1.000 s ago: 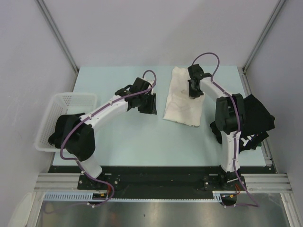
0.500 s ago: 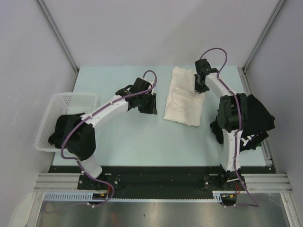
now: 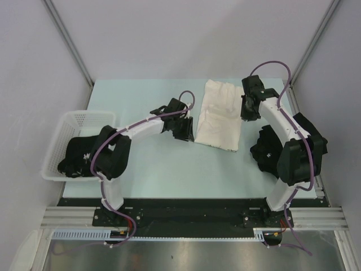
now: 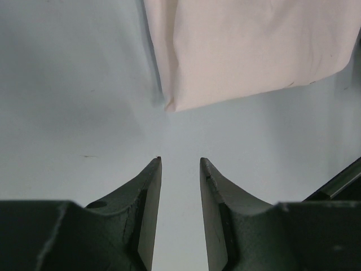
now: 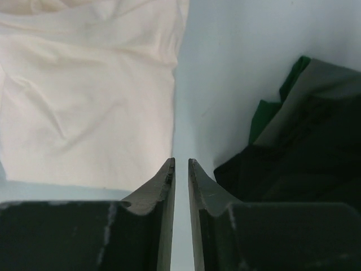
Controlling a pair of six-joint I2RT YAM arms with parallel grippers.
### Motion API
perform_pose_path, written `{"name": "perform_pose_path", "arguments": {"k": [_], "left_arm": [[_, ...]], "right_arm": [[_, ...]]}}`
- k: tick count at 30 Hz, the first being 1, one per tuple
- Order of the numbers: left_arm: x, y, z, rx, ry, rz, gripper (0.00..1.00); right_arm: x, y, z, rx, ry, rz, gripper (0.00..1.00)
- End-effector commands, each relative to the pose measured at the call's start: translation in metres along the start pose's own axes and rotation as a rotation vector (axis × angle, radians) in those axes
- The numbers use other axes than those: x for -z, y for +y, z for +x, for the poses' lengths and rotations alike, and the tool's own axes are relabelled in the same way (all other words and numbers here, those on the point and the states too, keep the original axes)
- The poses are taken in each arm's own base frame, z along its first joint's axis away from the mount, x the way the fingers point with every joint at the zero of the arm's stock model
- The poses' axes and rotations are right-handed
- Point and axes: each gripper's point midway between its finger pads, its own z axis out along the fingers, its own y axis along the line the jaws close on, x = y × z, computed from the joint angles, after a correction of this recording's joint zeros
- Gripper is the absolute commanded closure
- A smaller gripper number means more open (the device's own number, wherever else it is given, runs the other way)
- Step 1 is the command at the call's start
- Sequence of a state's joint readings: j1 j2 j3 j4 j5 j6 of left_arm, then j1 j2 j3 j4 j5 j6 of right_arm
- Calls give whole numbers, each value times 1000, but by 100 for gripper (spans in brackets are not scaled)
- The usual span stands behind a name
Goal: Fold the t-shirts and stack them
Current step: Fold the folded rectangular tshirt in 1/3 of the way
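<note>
A cream-white t-shirt [image 3: 219,116] lies folded into a rectangle at the middle back of the table. My left gripper [image 3: 184,131] hovers just left of its near-left corner, open and empty. In the left wrist view that gripper [image 4: 180,164] points at the cream t-shirt [image 4: 254,51] ahead. My right gripper [image 3: 247,112] hangs beside the shirt's right edge. The right wrist view shows this gripper [image 5: 181,162] with a narrow gap and nothing in it, the cream t-shirt [image 5: 84,96] to its left. Black t-shirts [image 3: 307,138] lie heaped at the right, and another black t-shirt [image 3: 76,159] fills the basket.
A white mesh basket [image 3: 84,119] stands at the table's left edge. The black heap [image 5: 293,169] with a green patch [image 5: 271,118] lies close to the right gripper's right side. Pale blue table [image 3: 163,166] shows between the arms. Grey walls and metal posts enclose the back and sides.
My right gripper has slid right off the cream t-shirt and parted its jaws slightly. The left arm has swung right towards the shirt's near-left corner, uncovering the black t-shirt in the basket.
</note>
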State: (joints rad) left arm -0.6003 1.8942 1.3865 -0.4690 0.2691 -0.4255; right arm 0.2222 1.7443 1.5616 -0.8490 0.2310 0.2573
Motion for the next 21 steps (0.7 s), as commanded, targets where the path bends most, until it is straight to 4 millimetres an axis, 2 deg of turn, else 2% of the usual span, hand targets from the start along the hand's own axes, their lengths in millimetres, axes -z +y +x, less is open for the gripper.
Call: {"name": "perform_pose_path", "arguments": {"k": [1,6,12,21], "left_arm": [[-6,-25,-20,-22,-51,95,62],[-17,-24,-17,-28,-37,111,62],[-37,-18,-13,-35,1,105,60],[-51,-12,-18,-58,0,83,55]], "right_arm": [[26,1,18,-3,21,13,80],[42,-1,22,-16,15,10,78],[51,-7,23,4,4,22,78],[64,-15,25,7,0,29,78]]}}
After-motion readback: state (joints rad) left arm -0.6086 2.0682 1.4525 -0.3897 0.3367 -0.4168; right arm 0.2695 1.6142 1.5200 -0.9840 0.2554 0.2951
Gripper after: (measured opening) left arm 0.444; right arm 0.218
